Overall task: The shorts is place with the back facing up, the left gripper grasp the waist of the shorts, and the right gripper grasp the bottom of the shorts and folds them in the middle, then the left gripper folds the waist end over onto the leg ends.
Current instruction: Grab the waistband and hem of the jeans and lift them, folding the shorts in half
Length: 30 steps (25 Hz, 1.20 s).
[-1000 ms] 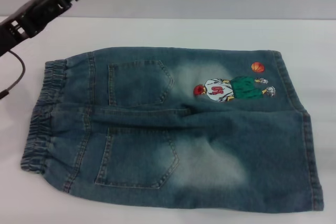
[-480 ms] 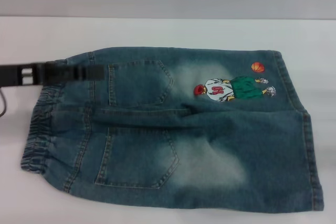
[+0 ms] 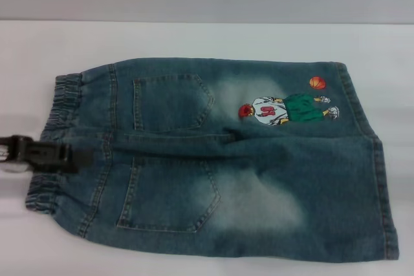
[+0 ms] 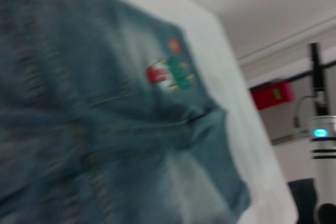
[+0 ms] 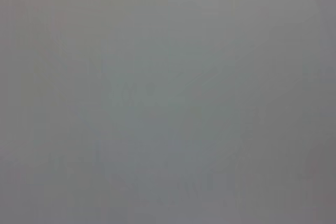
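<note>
one pair of shorts [image 3: 220, 159], two back pockets [image 3: 171, 101], one embroidered player [image 3: 284, 109] and ball [image 3: 317, 83], and seemingly one claw [image 3: 77, 158].

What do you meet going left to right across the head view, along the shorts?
left gripper → the waist → back pockets → embroidered basketball player → the leg ends, all on the white table.

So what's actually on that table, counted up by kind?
Denim shorts: 1
Back pockets on them: 2, far and near
Embroidered basketball player: 1
Embroidered basketball: 1
Robot hands in view: 1, the left hand over the waist
Total: 6
</note>
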Tool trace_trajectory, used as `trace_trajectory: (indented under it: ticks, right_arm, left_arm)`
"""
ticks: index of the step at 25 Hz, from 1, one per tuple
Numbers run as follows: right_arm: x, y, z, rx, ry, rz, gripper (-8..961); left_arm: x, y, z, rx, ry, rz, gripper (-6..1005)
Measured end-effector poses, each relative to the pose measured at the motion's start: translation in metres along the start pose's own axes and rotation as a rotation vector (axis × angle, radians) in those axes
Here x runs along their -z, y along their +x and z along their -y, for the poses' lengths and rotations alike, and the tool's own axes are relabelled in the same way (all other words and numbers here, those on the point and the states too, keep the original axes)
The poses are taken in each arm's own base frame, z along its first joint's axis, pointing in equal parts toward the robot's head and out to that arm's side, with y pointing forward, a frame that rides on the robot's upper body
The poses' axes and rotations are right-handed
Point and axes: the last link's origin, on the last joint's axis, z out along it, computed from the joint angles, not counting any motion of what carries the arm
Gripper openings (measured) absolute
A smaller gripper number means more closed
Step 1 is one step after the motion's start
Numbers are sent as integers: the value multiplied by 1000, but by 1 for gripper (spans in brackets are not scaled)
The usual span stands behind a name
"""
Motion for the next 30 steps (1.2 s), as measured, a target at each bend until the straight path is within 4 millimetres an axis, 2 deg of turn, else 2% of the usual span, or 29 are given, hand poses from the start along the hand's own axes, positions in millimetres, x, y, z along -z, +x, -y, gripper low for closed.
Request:
trace_trajectory:
  ticks: [10,14,22,30]
  right_arm:
    - [-3,3,-2,-3,2,-25,661]
    - [-3,4,-2,-3,3,-29,661]
    - [-2,5,-1,-2,3,-37,661]
    - [-1,6,-2,0,-3,-40,661]
  left_arm:
    - [28,-16,23,179,151,-5,842]
    - [29,-16,25,191,171,11,841]
    - [28,-17,41,233,303,27,841]
    - [25,-18,47,240,334,23,840]
